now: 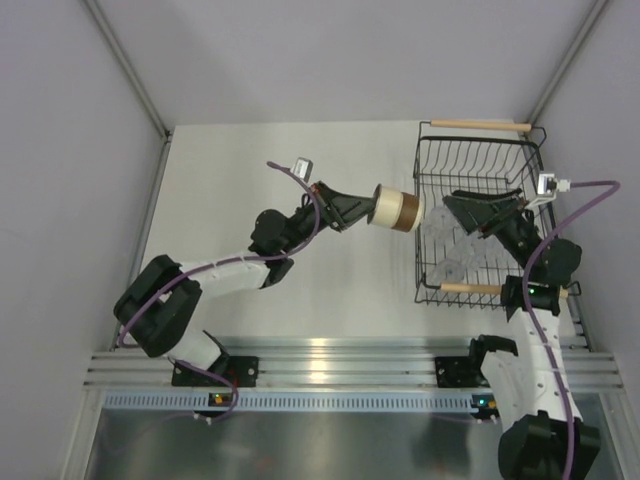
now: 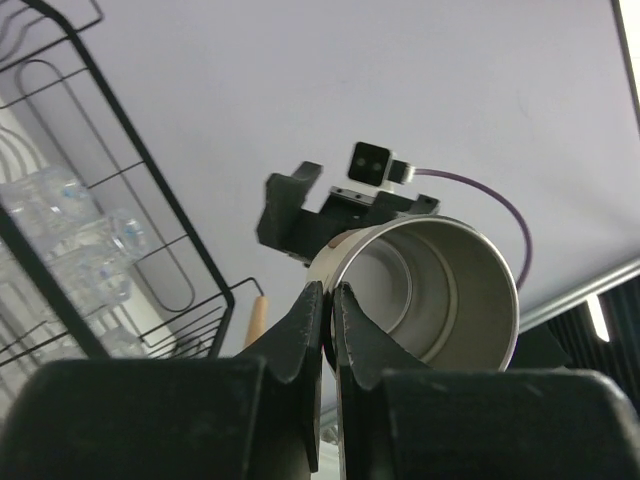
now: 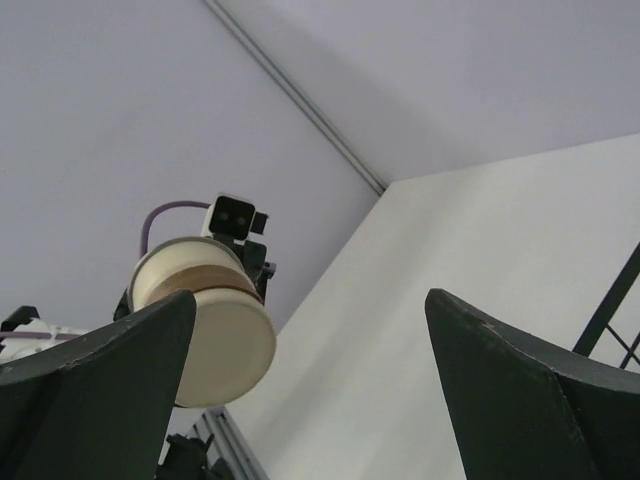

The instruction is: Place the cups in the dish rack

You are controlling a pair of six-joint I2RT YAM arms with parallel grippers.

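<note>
Tan-brown cup, seen from above, hung just left of the dish rack above the white counter, with clear cups lying inside the rack. Left wrist: the left tool pinched its silver rim. Right wrist: the right tool stood spread, pale grey walls behind.

Overhead, two wrist close-ups, shared cup

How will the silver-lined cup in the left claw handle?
Probably stiff: the cup looks undistorted where the left claw pinches its rim. Its shiny inside looks slick, so that thin wall grip may slip. Set down on its side, it would likely roll.
</note>
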